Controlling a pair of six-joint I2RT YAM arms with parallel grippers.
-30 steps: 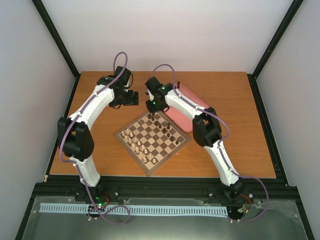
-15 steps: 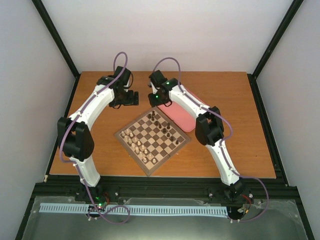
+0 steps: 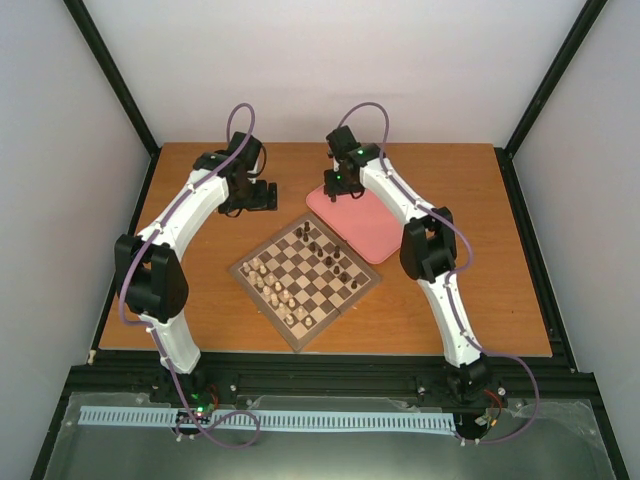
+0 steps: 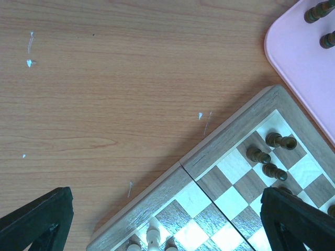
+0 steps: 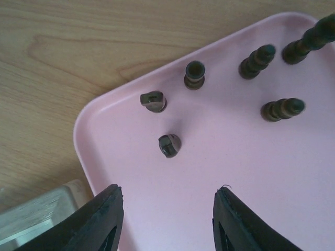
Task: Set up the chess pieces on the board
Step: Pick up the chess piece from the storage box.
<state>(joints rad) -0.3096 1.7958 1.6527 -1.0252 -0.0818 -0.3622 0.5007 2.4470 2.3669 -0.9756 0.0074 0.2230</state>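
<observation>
The board point(image 3: 335, 298) lies as a diamond mid-table, with dark chess pieces point(image 3: 325, 255) on its right side and cream ones on its left. Several more dark chess pieces point(image 5: 169, 145) stand on the pink tray point(image 5: 220, 157). My right gripper point(image 5: 167, 209) is open and empty, low over the tray's far end, and it shows in the top view point(image 3: 335, 190). My left gripper point(image 4: 167, 230) is open and empty, hovering over bare table left of the board's far corner point(image 4: 230, 157); it shows in the top view point(image 3: 268, 197). Three dark pieces point(image 4: 272, 154) stand on that corner.
The pink tray point(image 3: 365, 225) lies against the board's far right edge. Cream pieces point(image 4: 152, 238) stand by the board's left edge. Bare wooden table point(image 4: 104, 94) extends behind and left of the board. Black frame posts and white walls enclose the table.
My right arm moved back and right from over the board's far corner to over the pink tray's far end. The left arm has not moved.
</observation>
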